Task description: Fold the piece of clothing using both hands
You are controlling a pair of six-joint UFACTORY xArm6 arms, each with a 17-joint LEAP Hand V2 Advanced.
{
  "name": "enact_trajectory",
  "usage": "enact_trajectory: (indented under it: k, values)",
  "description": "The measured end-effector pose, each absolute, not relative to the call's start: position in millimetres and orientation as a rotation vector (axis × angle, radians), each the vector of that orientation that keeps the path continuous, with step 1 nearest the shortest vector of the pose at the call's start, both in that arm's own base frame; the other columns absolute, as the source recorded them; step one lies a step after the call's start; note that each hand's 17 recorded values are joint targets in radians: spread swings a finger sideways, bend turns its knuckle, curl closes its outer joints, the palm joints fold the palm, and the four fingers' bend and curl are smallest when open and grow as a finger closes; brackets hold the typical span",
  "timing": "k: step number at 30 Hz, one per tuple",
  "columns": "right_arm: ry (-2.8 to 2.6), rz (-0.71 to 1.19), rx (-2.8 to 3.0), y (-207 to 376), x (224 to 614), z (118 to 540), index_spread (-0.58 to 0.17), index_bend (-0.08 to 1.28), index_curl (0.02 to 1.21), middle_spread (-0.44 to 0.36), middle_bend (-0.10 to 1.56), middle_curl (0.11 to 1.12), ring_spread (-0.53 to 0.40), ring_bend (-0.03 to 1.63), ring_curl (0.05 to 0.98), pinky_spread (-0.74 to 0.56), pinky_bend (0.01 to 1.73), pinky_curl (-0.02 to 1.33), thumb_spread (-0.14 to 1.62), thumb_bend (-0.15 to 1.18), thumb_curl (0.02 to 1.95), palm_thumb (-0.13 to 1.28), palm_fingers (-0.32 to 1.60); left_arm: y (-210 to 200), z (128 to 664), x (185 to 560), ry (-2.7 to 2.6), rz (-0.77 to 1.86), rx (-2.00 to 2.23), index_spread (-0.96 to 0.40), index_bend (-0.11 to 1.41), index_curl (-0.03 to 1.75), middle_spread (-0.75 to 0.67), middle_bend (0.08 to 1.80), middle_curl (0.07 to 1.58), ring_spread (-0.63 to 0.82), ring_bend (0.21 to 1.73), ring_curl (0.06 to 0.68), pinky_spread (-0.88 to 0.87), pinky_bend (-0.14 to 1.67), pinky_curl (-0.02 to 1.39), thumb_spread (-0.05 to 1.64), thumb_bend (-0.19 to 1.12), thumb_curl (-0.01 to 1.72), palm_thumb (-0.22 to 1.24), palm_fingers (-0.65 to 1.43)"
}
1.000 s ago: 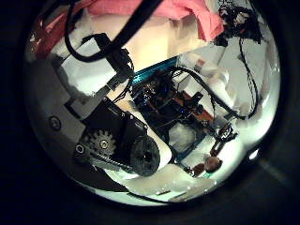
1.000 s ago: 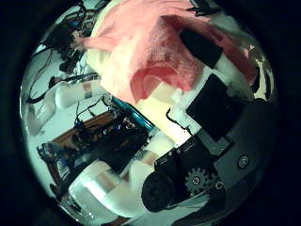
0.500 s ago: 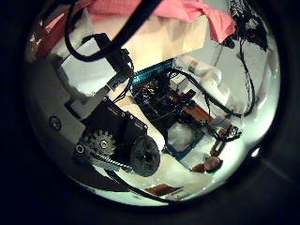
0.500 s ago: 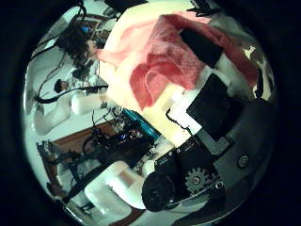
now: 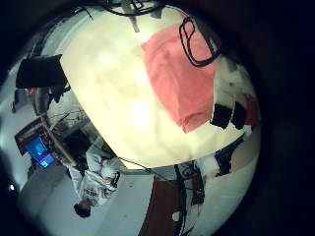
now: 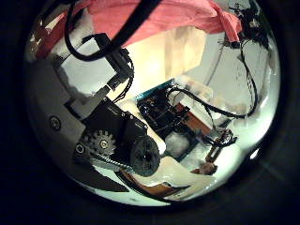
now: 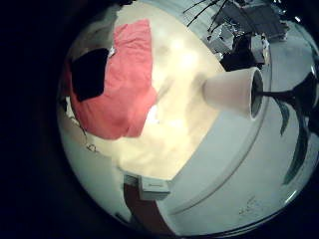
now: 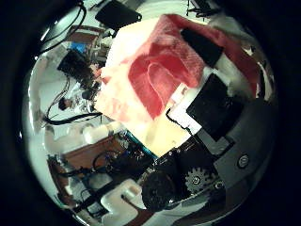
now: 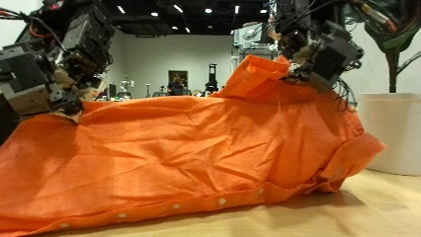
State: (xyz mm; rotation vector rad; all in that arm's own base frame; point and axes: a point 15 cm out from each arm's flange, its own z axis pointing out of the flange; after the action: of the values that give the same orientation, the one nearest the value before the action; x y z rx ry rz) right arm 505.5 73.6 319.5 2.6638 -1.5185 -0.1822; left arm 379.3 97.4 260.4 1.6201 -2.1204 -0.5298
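Note:
An orange piece of clothing (image 9: pixel 198 148) lies spread over the light wooden table (image 9: pixel 376 212), with its two far corners lifted. My left hand (image 9: pixel 59 59) hangs over one raised corner with its fingers curled into the cloth. My right hand (image 9: pixel 316 49) pinches the other raised corner, pulling the cloth up into a peak. The clothing (image 5: pixel 182 84) shows on the table (image 5: pixel 113 98) in the left little finger side palm view. The clothing (image 7: pixel 120 85) also shows in the right little finger side palm view. The cloth (image 8: pixel 160 71) is bunched under my right hand's fingers (image 8: pixel 202 42).
A white plant pot (image 9: pixel 395 118) stands just beyond the garment's edge near my right hand; the pot (image 7: pixel 234 92) also shows in the right little finger side palm view. A dark object (image 5: pixel 39 71) sits off the table's far side.
Both thumb side palm views have shifted, so both hands have moved with the cloth still in their fingers. More table top now shows beneath the right hand.

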Motion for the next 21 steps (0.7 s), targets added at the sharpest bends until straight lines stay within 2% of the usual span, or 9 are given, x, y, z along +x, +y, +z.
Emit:
enact_trajectory:
  k: [6,15,19,20,21]
  values:
    - [-1.573,-0.099,2.681,106.1,550.0,271.8,-0.283,1.03,0.89,-0.151,1.27,0.82,-0.266,1.26,0.866,-0.25,1.11,1.13,1.33,-0.01,0.59,0.93,1.03,108.0,234.6,402.4,-2.044,-0.475,1.651,-0.67,0.2,1.51,-0.48,1.1,0.85,-0.42,1.36,0.516,-0.58,1.26,0.58,0.96,-0.01,0.85,0.91,1.13]
    - [-1.721,0.077,2.714,135.9,604.8,236.1,-0.305,0.94,0.89,-0.154,1.21,0.81,-0.265,1.26,0.846,-0.28,1.09,1.1,1.41,-0.01,0.49,0.88,1.01,126.5,212.2,415.5,-1.989,-0.469,1.675,-0.65,0.18,1.52,-0.48,1.08,0.87,-0.43,1.37,0.521,-0.58,1.26,0.58,0.96,-0.02,0.84,0.92,1.1]
    - [-1.78,0.112,2.702,140.3,618.5,221.0,-0.32,0.73,0.85,-0.151,1.1,0.77,-0.267,1.25,0.8,-0.35,1.08,1.01,1.43,-0.01,0.45,0.86,0.91,139.9,201.4,419.4,-1.956,-0.464,1.697,-0.64,0.18,1.52,-0.49,1.08,0.88,-0.42,1.37,0.522,-0.58,1.25,0.58,0.94,-0.03,0.81,0.89,1.07]
    - [-1.801,0.13,2.701,140.6,624.1,218.4,-0.315,0.51,0.81,-0.15,1.06,0.76,-0.276,1.3,0.789,-0.4,1.09,0.97,1.44,-0.01,0.44,0.84,0.78,143.0,198.8,419.7,-1.947,-0.463,1.701,-0.63,0.18,1.52,-0.49,1.07,0.88,-0.42,1.37,0.522,-0.58,1.25,0.58,0.93,-0.03,0.8,0.87,1.07]
    - [-1.821,0.133,2.692,140.5,626.9,213.3,-0.319,0.37,0.77,-0.15,1.04,0.74,-0.282,1.33,0.776,-0.43,1.1,0.95,1.45,-0.01,0.43,0.83,0.7,145.9,196.1,419.4,-1.938,-0.463,1.704,-0.63,0.18,1.53,-0.49,1.07,0.88,-0.42,1.37,0.522,-0.58,1.24,0.58,0.93,-0.03,0.8,0.86,1.06]
